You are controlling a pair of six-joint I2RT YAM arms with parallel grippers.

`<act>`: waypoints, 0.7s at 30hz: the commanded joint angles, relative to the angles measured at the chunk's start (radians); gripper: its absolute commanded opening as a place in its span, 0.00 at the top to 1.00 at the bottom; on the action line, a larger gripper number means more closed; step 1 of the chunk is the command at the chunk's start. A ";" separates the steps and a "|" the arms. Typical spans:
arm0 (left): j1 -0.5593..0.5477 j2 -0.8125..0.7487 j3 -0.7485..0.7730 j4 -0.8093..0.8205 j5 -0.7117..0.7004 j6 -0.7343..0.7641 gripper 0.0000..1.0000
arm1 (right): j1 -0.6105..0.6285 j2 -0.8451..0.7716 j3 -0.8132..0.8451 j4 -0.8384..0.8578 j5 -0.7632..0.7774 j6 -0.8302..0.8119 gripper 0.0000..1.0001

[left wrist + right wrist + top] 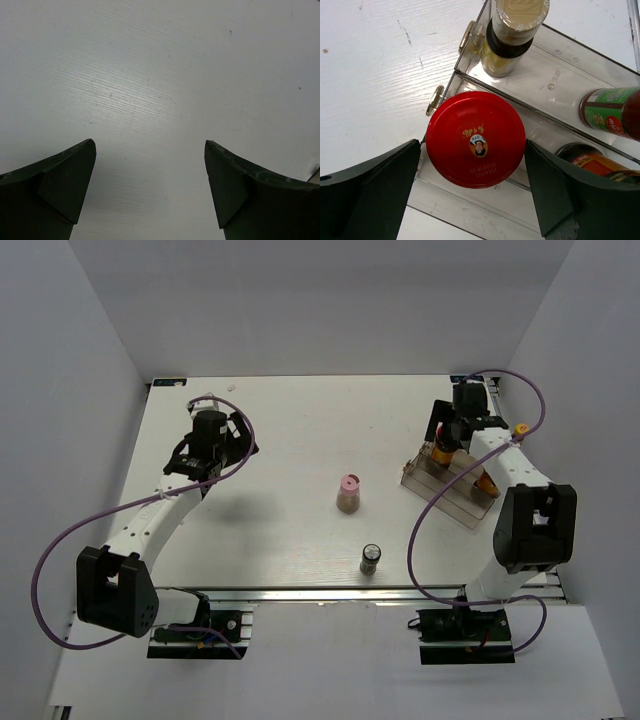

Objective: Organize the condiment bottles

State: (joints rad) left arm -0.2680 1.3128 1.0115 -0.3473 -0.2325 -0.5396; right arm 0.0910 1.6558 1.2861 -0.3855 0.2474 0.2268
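right claw (470, 144): jaws spread wide, one finger on each side of the red-lidded jar (476, 139), holding nothing. thin gap shows at the left finger; at the right finger cannot tell whether it touches the lid.
red-lidded jar: upright in the clear rack (560, 75), at its end corner.
slim bottle (512, 35), pale yellow cap: upright in the next step of the same rack, just beyond the jar.
green-label bottle (612, 112) and a second dark jar (590, 159): also in the rack, further along, partly hidden by the right finger.
rack position: right side of the table (280, 440), far half.
pink-capped shaker (348, 492): upright on bare table near the middle, well apart from the rack.
grey-capped shaker (370, 559): upright, nearer the front edge, close to the pink one but not touching.
left claw (150, 144): jaws open, nothing between them, over bare table on the far left.
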 commanded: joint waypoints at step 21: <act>-0.002 -0.093 -0.028 -0.013 0.044 -0.019 0.02 | 0.533 -0.305 -0.130 -0.098 -0.125 -0.112 0.11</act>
State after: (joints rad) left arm -0.2680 1.2793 1.0004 -0.3496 -0.1898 -0.5476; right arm 0.5735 1.2949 1.1625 -0.4599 0.1089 0.1543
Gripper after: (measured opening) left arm 0.982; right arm 0.894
